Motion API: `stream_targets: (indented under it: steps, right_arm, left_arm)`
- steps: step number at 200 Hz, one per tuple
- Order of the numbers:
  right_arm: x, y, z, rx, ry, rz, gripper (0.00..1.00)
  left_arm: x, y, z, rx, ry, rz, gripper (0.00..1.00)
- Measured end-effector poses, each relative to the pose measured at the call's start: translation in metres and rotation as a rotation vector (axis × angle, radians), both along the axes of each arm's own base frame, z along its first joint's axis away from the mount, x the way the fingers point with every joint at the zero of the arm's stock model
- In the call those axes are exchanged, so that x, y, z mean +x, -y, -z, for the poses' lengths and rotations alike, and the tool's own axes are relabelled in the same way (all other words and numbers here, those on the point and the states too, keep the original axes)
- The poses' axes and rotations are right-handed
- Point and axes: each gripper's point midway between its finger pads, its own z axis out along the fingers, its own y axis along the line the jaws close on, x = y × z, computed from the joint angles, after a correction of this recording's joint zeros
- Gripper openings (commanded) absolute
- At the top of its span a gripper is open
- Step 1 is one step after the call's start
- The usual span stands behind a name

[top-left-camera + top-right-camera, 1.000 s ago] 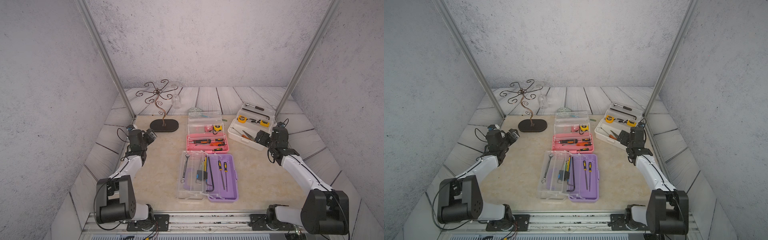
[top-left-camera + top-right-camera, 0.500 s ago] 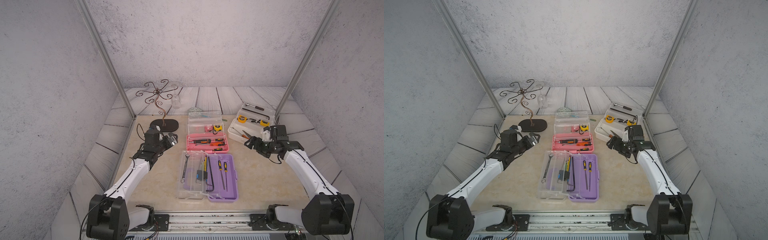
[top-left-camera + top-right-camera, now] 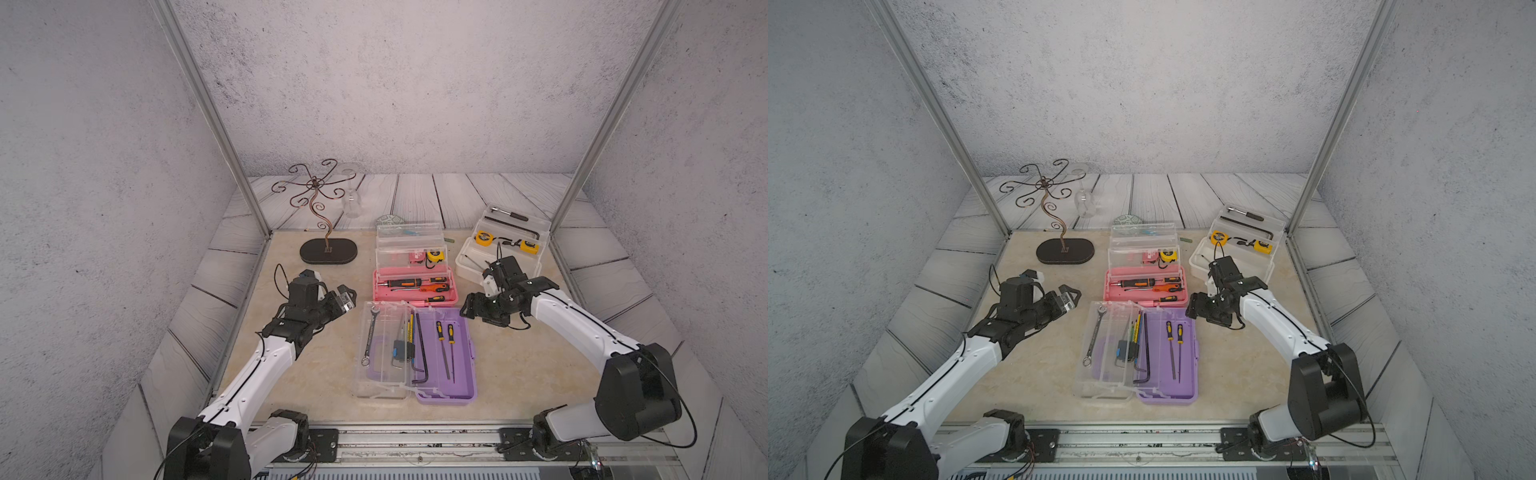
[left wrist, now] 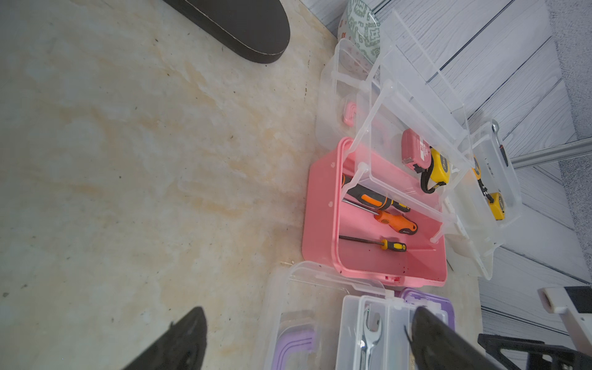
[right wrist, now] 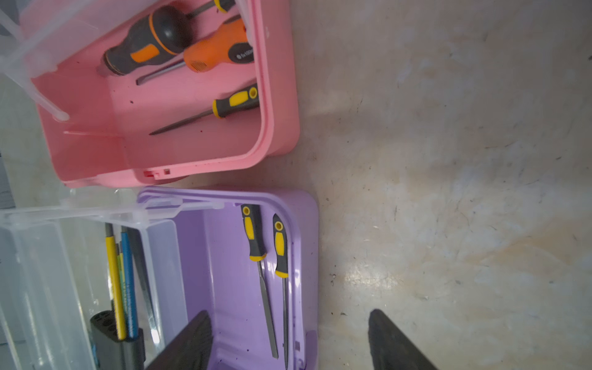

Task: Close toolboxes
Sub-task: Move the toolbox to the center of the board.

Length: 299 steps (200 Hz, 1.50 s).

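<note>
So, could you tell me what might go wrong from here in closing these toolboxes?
The purple toolbox's clear tray lies folded out with a long hex key at its edge; that could jam closing.
The right gripper hovers over the purple wall near the pink toolbox, so a push might shift both.

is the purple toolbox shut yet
No, the purple toolbox is open: in a top view its clear lid lies flipped back flat beside the base.
</note>
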Motion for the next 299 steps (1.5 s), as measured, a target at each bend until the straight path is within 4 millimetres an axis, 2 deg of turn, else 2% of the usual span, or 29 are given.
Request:
stream_targets:
  steps: [49, 76, 152, 238, 261, 280, 299]
  right_arm:
    - [0.015, -0.003, 0.015, -0.062, 0.007, 0.001, 0.60]
    - [0.019, -0.007, 0.025, -0.073, -0.003, 0.002, 0.57]
    - [0.030, -0.017, 0.032, -0.055, 0.022, 0.034, 0.47]
    - [0.019, -0.011, 0.055, -0.095, -0.029, 0.039, 0.42]
    - [0.018, -0.010, 0.063, -0.103, -0.042, 0.042, 0.37]
    - [0.019, -0.010, 0.064, -0.101, -0.038, 0.043, 0.29]
    - [0.020, -0.011, 0.063, -0.105, -0.032, 0.040, 0.28]
  left_arm:
    - [-0.002, 0.001, 0.006, -0.003, -0.010, 0.004, 0.99]
    - [-0.002, 0.001, 0.005, -0.006, -0.008, 0.003, 0.99]
    - [-0.001, 0.000, 0.005, -0.013, 0.002, -0.003, 0.99]
    - [-0.003, 0.000, 0.002, -0.022, 0.011, -0.009, 0.99]
    - [-0.002, 0.000, 0.001, -0.025, 0.015, -0.010, 0.99]
    - [-0.002, 0.000, 0.001, -0.025, 0.016, -0.011, 0.99]
    - [-0.002, 0.000, 0.001, -0.026, 0.016, -0.011, 0.99]
